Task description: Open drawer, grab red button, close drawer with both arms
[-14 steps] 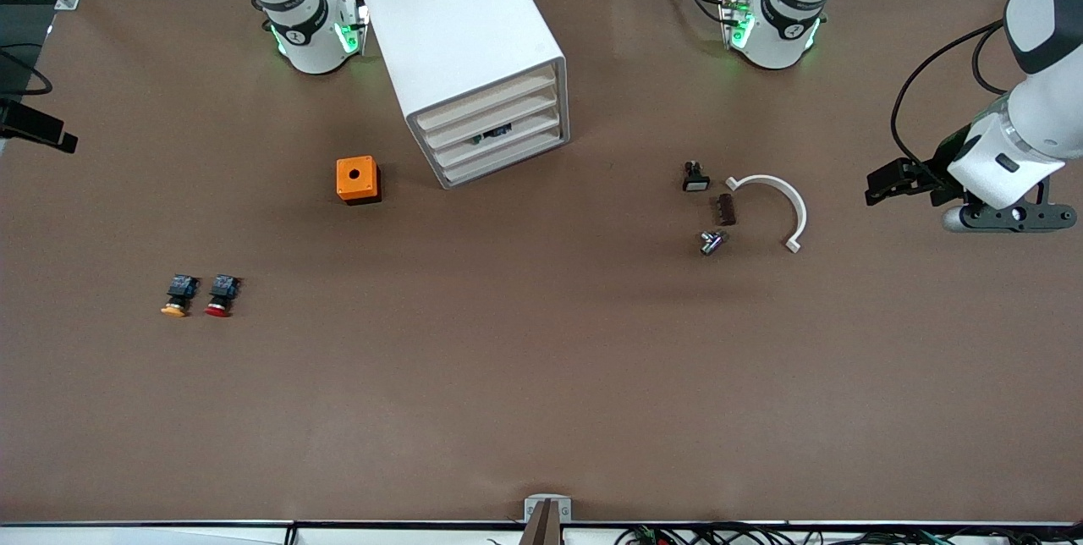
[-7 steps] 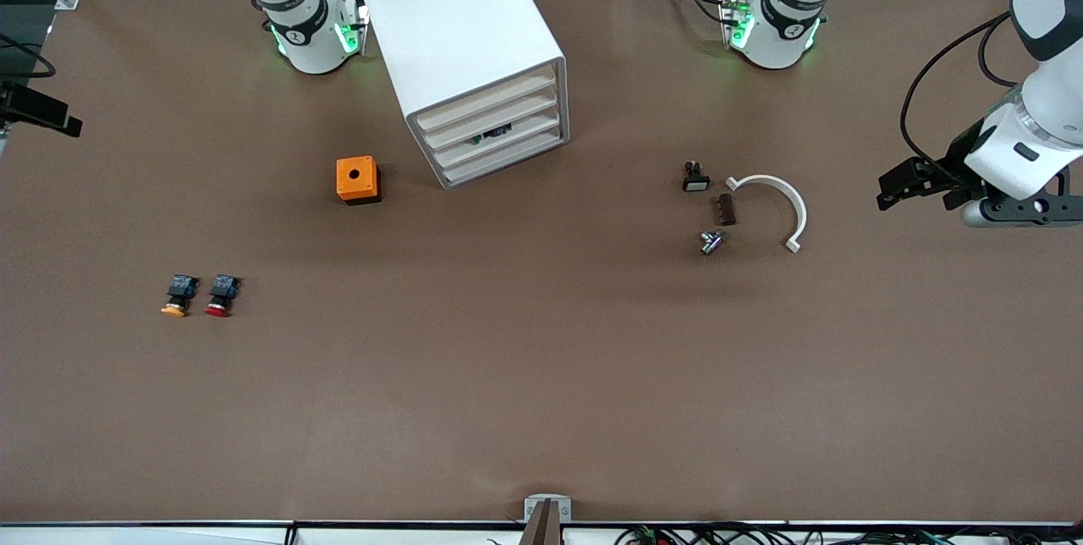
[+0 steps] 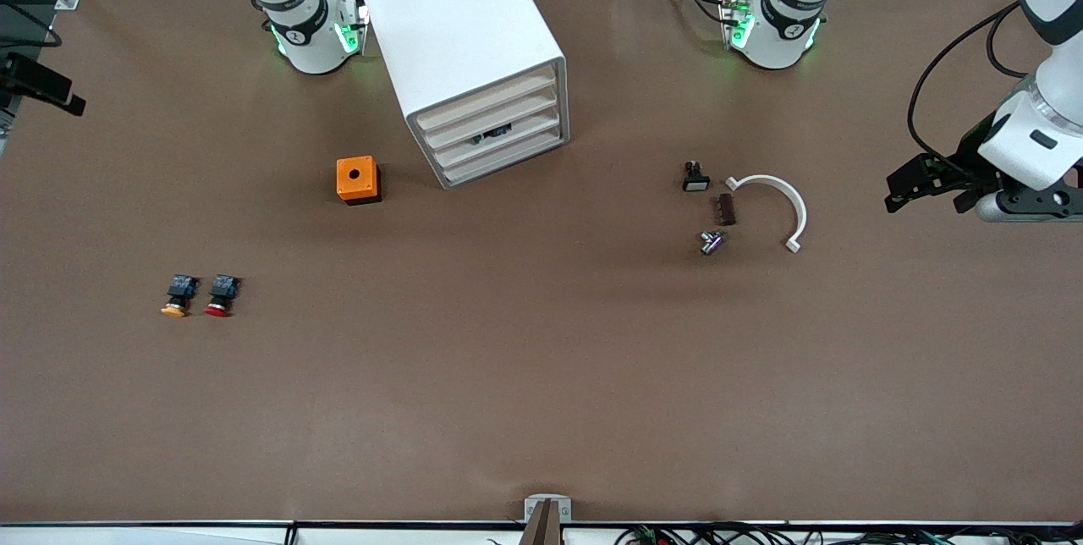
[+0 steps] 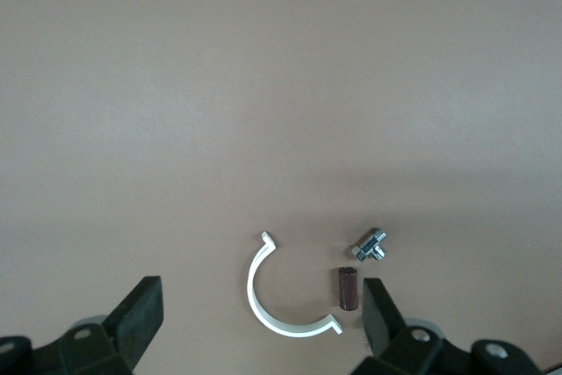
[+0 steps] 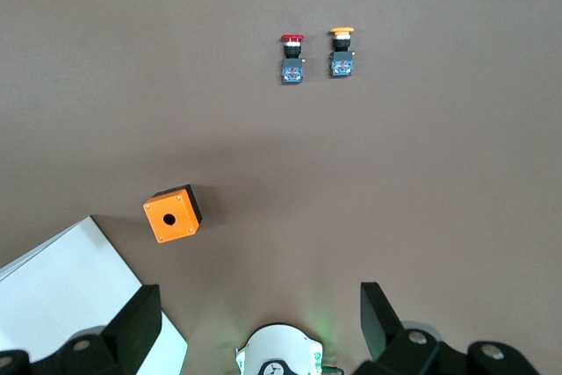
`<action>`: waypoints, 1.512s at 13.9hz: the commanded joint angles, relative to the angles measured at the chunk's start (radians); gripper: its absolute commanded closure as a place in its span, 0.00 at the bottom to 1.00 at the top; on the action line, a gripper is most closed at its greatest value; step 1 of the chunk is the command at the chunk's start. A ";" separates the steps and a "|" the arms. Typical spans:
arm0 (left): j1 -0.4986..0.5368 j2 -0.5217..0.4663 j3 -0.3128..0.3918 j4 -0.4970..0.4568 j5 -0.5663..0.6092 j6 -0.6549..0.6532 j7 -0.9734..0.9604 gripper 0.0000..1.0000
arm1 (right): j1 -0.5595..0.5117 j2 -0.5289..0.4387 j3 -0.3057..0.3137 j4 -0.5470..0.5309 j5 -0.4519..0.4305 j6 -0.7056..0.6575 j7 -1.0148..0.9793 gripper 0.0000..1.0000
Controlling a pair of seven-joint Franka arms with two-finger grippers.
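Cabinet (image 3: 474, 63) drawers all shut, fronts toward camera; nothing started. My left end effector (image 3: 909, 189) open, empty, over left-arm end of bench, waiting. Right end effector (image 5: 255, 322) open, high over its base. Button (image 3: 219, 295) on bench, beside yellow twin (image 3: 177, 297), near right-arm end.

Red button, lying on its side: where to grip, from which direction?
Grip the red button from above, across its black-and-blue body, not the round cap. It lies flat, cap toward the front camera; the yellow button sits close beside it, leaving little finger room there.
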 commanded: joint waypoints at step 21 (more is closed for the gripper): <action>0.026 0.020 -0.031 0.247 0.025 -0.219 -0.060 0.00 | -0.002 -0.104 0.013 -0.108 -0.004 0.127 -0.018 0.00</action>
